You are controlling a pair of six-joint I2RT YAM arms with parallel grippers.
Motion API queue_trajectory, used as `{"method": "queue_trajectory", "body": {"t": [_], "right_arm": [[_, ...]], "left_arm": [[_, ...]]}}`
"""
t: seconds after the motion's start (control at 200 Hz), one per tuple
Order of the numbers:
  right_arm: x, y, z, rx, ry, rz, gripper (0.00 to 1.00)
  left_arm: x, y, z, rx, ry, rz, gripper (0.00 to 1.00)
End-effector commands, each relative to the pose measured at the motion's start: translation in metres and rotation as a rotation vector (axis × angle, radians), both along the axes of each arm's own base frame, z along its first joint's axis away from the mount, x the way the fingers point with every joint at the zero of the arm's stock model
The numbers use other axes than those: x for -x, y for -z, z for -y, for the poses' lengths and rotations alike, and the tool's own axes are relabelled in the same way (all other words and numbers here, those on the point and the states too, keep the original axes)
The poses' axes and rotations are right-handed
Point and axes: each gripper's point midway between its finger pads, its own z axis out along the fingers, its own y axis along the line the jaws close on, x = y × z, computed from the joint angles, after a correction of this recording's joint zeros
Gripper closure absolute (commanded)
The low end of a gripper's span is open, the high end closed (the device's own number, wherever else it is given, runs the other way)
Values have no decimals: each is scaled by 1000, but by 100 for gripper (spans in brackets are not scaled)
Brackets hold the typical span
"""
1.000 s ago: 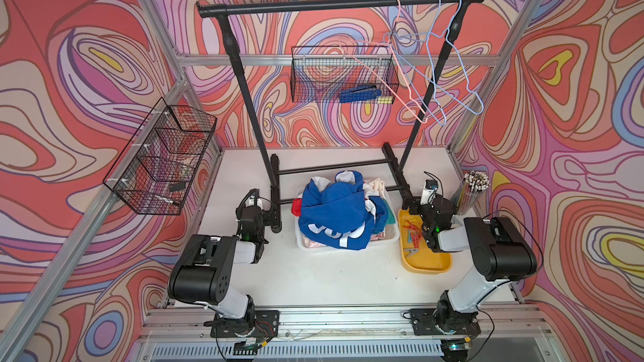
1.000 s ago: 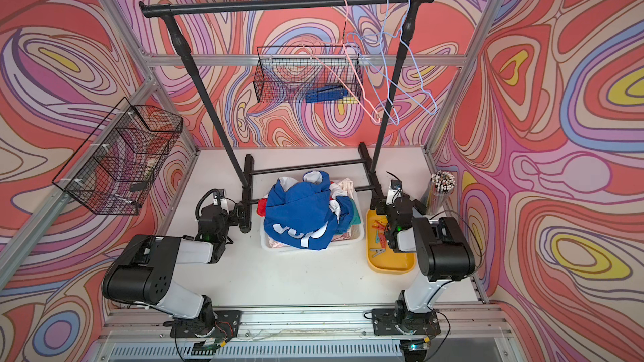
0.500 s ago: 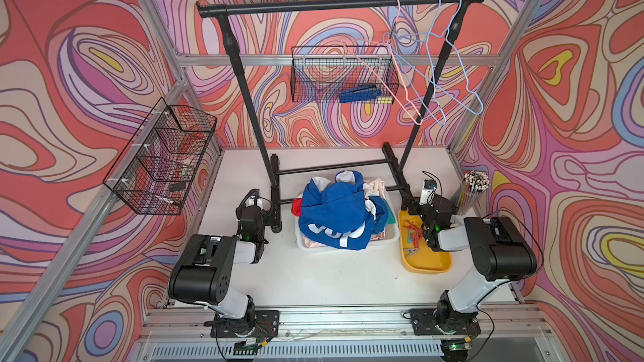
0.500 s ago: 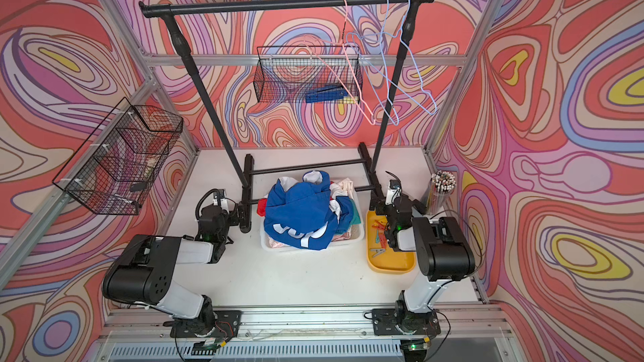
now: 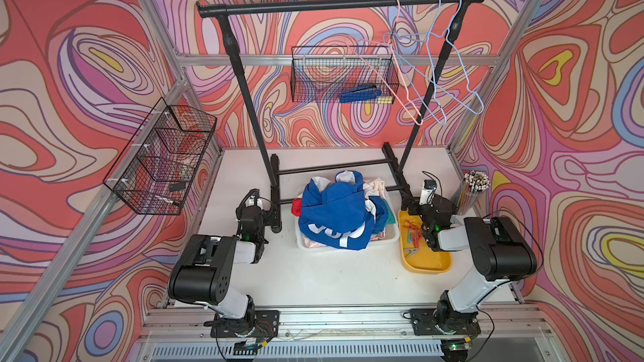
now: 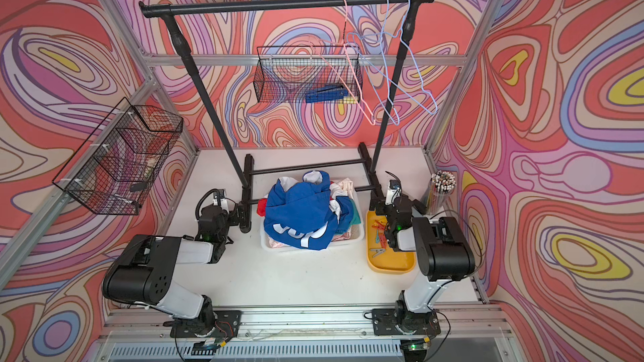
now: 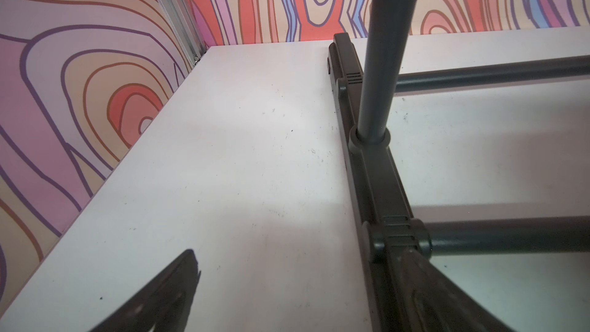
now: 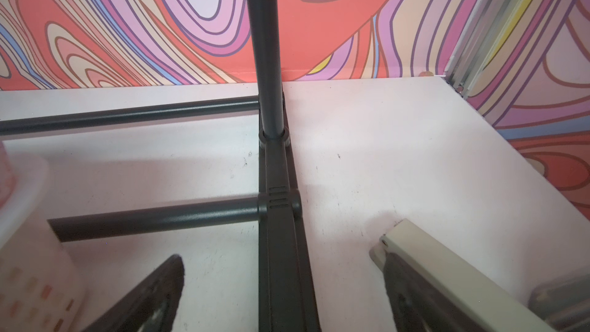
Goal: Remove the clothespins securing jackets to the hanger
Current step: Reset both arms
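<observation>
- Clothespins (image 5: 413, 235) lie loose in the yellow tray (image 5: 427, 268), below the right arm. That looks like the drop spot for pegs taken off.
- Jackets (image 5: 334, 214) are heaped in the white basket (image 5: 299, 238), the blue hooded one on top. I see no peg on them.
- Wire hangers (image 5: 418, 122) hang bare on the rail (image 5: 341, 3).
- Left gripper (image 7: 301, 255) and right gripper (image 8: 284, 250) are spread wide and empty, each low by a rack foot (image 7: 367, 161). Likely parked; task judged done.
</observation>
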Motion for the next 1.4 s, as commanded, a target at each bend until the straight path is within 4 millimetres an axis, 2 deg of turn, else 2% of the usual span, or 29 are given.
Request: {"method": "queue_trajectory", "body": {"t": [0.0,0.376,1.042,1.127,1.262,1.397], "right_arm": [[-1,0,0,-1,-3,-2,2],[-1,-1,1,3,0,1,2],[-1,-2,2,5,4,7,2],[5,-7,3,7,12,44,2],[28,-17,5,3,28,151,2],[0,0,17,1,101,-4,2]], "left_arm": [[-4,-8,0,-4,2,27,0],[0,-12,-1,-28,-22,61,0],[-3,-8,2,-27,-3,32,0],[-3,-9,1,-27,-4,35,0],[-3,-9,1,-28,-5,37,0],[-2,-9,1,-29,-8,38,0]]}}
